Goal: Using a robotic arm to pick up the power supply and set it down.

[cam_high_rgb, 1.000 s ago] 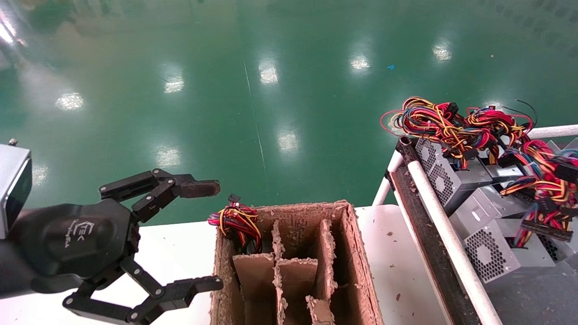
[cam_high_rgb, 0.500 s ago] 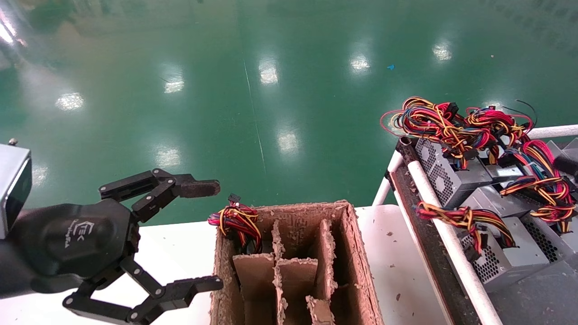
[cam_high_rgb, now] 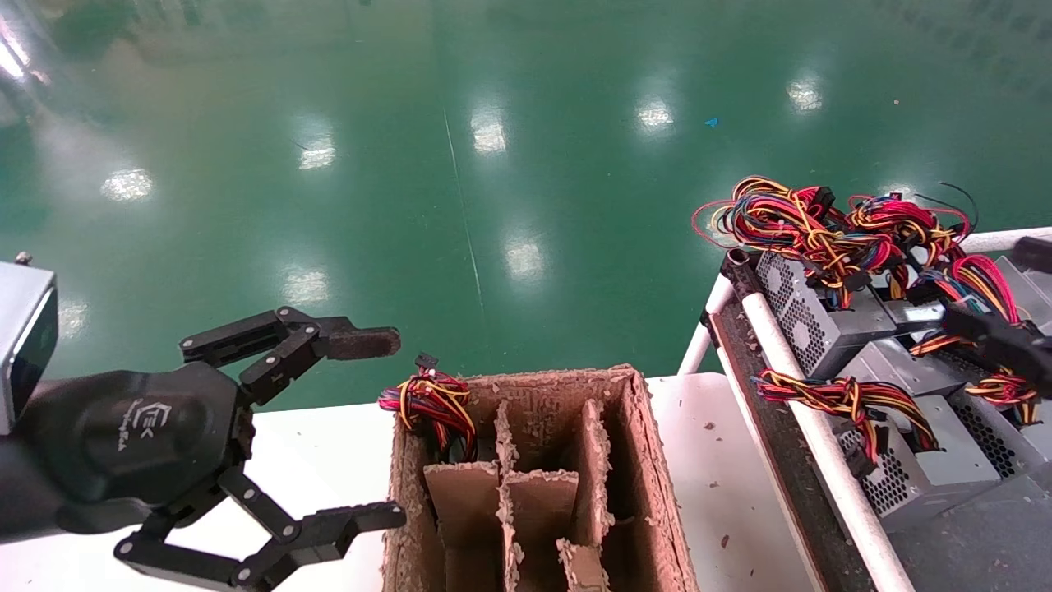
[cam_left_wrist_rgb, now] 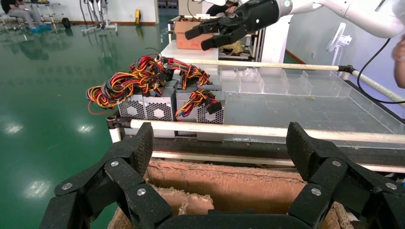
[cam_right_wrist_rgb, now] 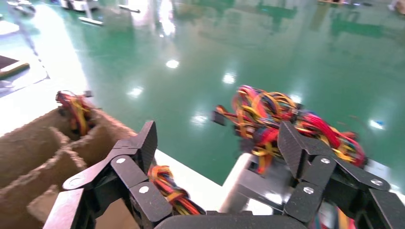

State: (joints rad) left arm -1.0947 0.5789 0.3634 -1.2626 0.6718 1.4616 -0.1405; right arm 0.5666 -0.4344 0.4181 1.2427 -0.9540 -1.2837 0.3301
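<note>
The left gripper (cam_high_rgb: 374, 427) hangs over the white table (cam_high_rgb: 329, 444) with its jaws spread wide and nothing between them; the near wall of the brown divided cardboard box (cam_high_rgb: 526, 485) lies just past its fingertips. The left wrist view looks out through those jaws: the box's torn rim (cam_left_wrist_rgb: 224, 183) sits right beyond the gap, then a white rail (cam_left_wrist_rgb: 267, 131), and behind the rail a row of grey power supplies (cam_left_wrist_rgb: 165, 105) with hexagon-hole grilles and tangled red, yellow and black wires (cam_left_wrist_rgb: 129, 83). Only this view shows the right arm whole, far off and high above the rack, its black fingers (cam_left_wrist_rgb: 210, 31) parted and holding nothing.

In the head view the right gripper (cam_high_rgb: 1007, 316) barely enters at the frame's edge, over the rack of supplies (cam_high_rgb: 809, 316); one finger (cam_high_rgb: 998, 341) crosses the wire bundles there. The nearest power supply (cam_high_rgb: 929, 473), its wire bundle (cam_high_rgb: 846, 395) draped over the rail (cam_high_rgb: 809, 427), lies below and short of that finger, not between the jaws.

The right wrist view shows its own jaws released, wide and empty. Beyond the gap lie a heap of coloured wires (cam_right_wrist_rgb: 286, 112) and the green floor (cam_right_wrist_rgb: 205, 43); off one fingertip's side are the box's compartments (cam_right_wrist_rgb: 43, 148), with a wire bundle (cam_right_wrist_rgb: 76, 109) rising from one far corner cell, which the head view confirms (cam_high_rgb: 431, 403).
</note>
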